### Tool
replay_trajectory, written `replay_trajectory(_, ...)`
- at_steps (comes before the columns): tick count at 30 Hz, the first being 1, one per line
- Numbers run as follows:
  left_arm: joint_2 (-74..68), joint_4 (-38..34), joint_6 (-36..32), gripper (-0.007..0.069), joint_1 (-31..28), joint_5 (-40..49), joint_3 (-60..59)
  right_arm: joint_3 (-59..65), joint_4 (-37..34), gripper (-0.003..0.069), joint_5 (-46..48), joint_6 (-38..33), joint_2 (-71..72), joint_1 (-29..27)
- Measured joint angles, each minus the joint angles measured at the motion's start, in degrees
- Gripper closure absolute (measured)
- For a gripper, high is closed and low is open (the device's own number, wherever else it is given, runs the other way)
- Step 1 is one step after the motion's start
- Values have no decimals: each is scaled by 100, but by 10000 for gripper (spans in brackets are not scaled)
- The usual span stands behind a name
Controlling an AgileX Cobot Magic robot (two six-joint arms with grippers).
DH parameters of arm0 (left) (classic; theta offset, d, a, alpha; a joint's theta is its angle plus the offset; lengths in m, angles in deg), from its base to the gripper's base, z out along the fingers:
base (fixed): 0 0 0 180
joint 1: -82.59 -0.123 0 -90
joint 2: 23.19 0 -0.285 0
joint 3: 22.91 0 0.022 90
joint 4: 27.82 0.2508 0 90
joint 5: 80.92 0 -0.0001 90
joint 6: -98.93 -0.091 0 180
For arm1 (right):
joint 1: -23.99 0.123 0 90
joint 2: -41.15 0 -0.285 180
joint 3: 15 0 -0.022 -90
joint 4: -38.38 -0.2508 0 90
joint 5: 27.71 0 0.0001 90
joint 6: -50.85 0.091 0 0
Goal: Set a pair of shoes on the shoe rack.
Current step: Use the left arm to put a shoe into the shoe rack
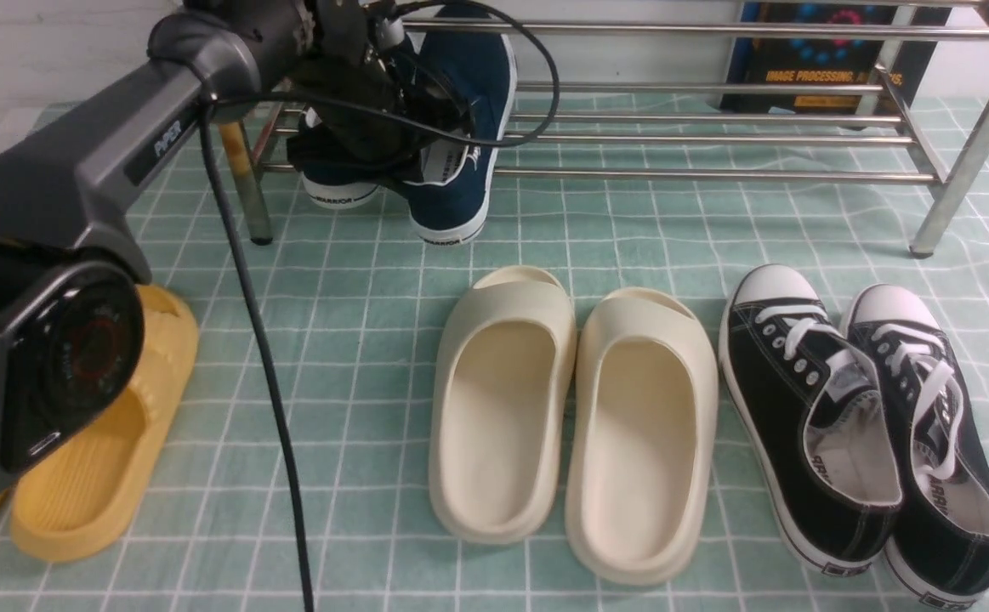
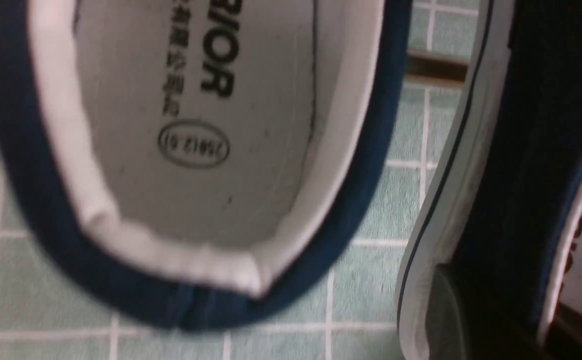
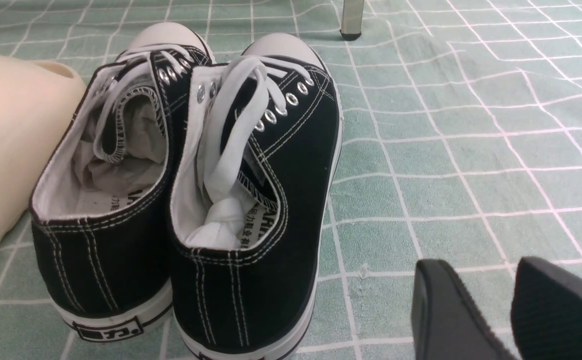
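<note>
Two navy-blue slip-on shoes sit at the left end of the steel shoe rack (image 1: 715, 174). One shoe (image 1: 468, 102) lies tilted on the lower bars, its heel overhanging the front bar. The other (image 1: 337, 187) is partly hidden under my left arm. My left gripper (image 1: 413, 149) is shut on the side wall of the tilted shoe (image 2: 501, 165), one finger (image 2: 448, 310) on the white sole, the other inside. The second shoe's grey insole (image 2: 195, 125) shows in the upper left of the left wrist view. My right gripper (image 3: 496, 300) is open and empty above the cloth, out of the front view.
Cream slides (image 1: 503, 399) (image 1: 643, 433) lie in the middle. Black lace-up sneakers (image 1: 809, 408) (image 1: 936, 425) are at the right, close to my right gripper in the right wrist view (image 3: 250, 165). A yellow slide (image 1: 111, 442) is at the left. A book (image 1: 826, 59) stands behind the rack.
</note>
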Motion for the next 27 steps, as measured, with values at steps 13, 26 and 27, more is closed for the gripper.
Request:
replay_trajectory(13,-129,177,0,627,-6,-263,230,0,0,412,0,0,0,0)
replay_trajectory(26,-102,236,0,474,-6,-581,268,0,0,412,0,0,0,0)
replay_trajectory(27,-89,236,0,449,-6,-581,269,0,0,412,0,0,0,0)
